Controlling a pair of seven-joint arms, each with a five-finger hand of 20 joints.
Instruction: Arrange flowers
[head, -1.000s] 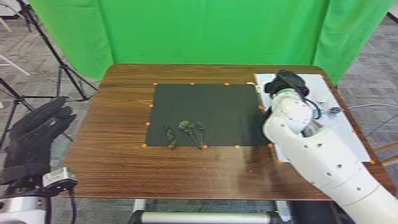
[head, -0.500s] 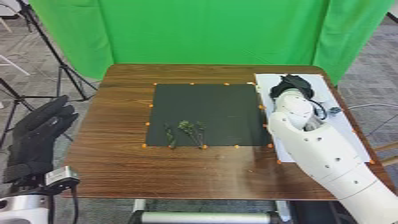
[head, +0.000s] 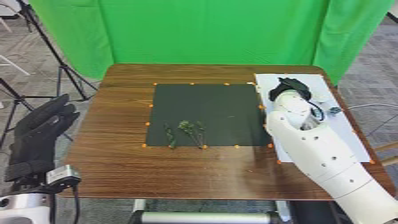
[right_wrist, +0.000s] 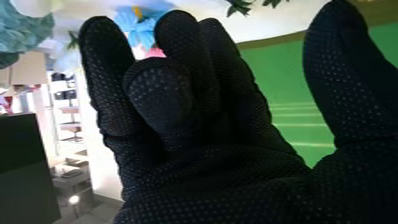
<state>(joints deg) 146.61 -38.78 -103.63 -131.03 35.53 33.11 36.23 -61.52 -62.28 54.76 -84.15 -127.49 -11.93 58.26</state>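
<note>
Beyond the open, empty black-gloved left hand (head: 40, 122), slender green sprigs (head: 187, 127) are laid on a dark square mat (head: 209, 102). Over the white sheet (head: 345, 136), the right hand (head: 290, 88) is loosely open, nothing gripped; the blue-petalled flower (right_wrist: 140, 33) should be pinched gently, petals spared.

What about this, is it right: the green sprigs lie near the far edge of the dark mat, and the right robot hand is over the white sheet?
Not quite: the head view shows the green sprigs near the near edge of the dark mat. The right robot hand is over the white sheet.
</note>
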